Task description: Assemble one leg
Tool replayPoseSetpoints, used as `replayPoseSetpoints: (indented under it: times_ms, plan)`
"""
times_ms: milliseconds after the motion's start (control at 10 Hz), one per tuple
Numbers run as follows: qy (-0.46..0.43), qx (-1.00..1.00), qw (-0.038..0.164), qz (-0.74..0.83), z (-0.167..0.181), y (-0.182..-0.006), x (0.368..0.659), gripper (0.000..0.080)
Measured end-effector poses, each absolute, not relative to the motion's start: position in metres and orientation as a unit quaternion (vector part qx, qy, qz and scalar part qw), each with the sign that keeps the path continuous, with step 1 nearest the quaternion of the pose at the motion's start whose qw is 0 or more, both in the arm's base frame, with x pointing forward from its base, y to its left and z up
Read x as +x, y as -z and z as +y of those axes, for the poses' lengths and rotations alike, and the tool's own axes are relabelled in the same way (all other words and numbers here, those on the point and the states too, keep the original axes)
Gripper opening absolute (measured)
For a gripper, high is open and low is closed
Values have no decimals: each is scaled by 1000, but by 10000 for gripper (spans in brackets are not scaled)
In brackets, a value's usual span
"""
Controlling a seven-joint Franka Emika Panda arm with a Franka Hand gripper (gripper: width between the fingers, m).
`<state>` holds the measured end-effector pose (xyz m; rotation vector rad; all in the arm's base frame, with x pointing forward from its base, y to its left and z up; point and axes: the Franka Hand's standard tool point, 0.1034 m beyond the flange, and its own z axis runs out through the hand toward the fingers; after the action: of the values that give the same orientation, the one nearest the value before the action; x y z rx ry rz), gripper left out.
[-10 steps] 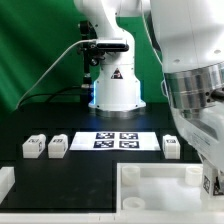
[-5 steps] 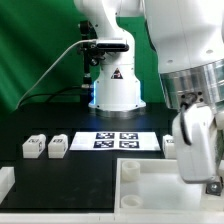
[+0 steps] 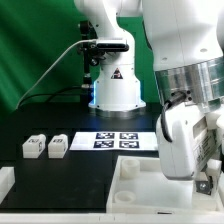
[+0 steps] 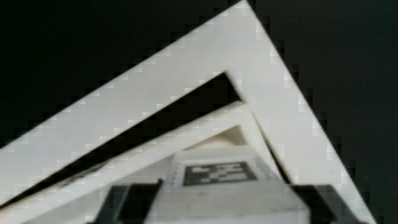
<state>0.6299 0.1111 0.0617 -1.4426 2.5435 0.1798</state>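
Note:
My gripper [image 3: 198, 178] hangs low at the exterior view's right, over the right end of the large white panel [image 3: 150, 186]. In the wrist view the gripper [image 4: 228, 200] is closed, and its dark fingers [image 4: 135, 202] hold a white leg [image 4: 217, 172] whose tag faces the camera. That leg is partly visible between the fingers in the exterior view. Two more legs [image 3: 33, 147] [image 3: 58, 146] stand side by side at the exterior view's left.
The marker board [image 3: 115, 141] lies between the two legs and my gripper. The robot base [image 3: 116, 88] stands behind it. A white part [image 3: 5, 182] sits at the front left corner. White angled edges [image 4: 267, 90] fill much of the wrist view.
My gripper has moved toward the exterior view's left. It now covers the leg that stood to the right of the marker board.

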Motion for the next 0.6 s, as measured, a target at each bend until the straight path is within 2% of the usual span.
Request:
replayPoseSetpoints:
  times_ms: [100,200,300,400,600]
  plan:
    - [-61,-491,106,863,111,-62,630,480]
    - [-61,-493,106,861,112,-62,630,591]
    - [-62,-503,109,855,117,-68,628,591]
    - [-61,-508,113,852,119,-76,627,638]
    - [-59,-512,119,849,122,-85,629,646]
